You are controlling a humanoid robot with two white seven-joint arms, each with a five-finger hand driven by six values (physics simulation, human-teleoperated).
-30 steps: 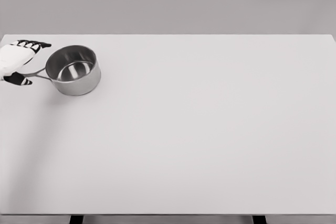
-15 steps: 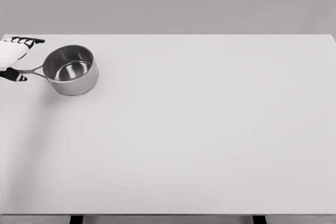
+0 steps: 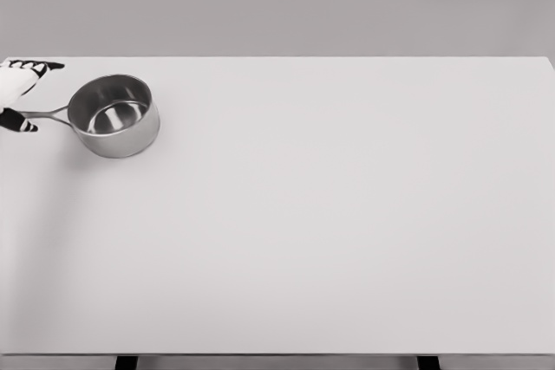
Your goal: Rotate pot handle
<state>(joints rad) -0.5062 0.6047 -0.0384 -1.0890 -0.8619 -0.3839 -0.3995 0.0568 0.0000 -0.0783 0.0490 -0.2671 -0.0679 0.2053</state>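
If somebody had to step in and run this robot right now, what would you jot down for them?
Left hand: at the picture's far left edge, partly cut off, at the end of the pot handle; fingers spread above it and thumb below, a firm grip cannot be confirmed.
Right hand: not in view.
Steel pot: upright and empty at the far left of the white table, handle pointing left.
Done: hand has reached the handle.
Left: swing the handle round, then release.

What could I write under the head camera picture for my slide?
White robot left hand at the picture's left edge holds the handle of a shiny round steel pot on a white table.
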